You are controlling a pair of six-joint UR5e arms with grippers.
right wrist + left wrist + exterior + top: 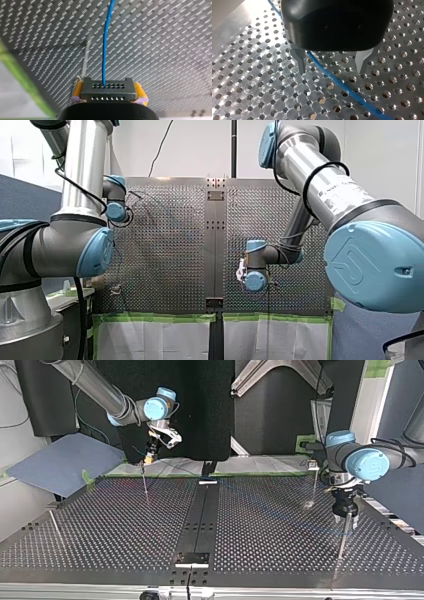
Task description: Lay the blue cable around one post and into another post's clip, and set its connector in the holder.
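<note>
My right gripper (108,96) has its yellow pads shut on a dark grey connector (108,89) with rows of small holes. The blue cable (106,42) leaves the connector and runs ahead over the perforated plate, beside a thin post (85,58). At the top view's left, the same gripper (150,454) hangs above the plate's far edge, over a thin post (145,482). My left gripper (332,71) stands open just above the plate, and the blue cable (342,82) passes between its metal fingers (300,62). At the top view's right, it (346,519) is just behind another post (342,542).
Two more thin posts stand on the plate, one (55,525) at the top view's near left and one (312,487) at its far right. A dark centre strip carries a small bracket (191,558) near the front edge. Green tape (160,317) lines the plate's edge.
</note>
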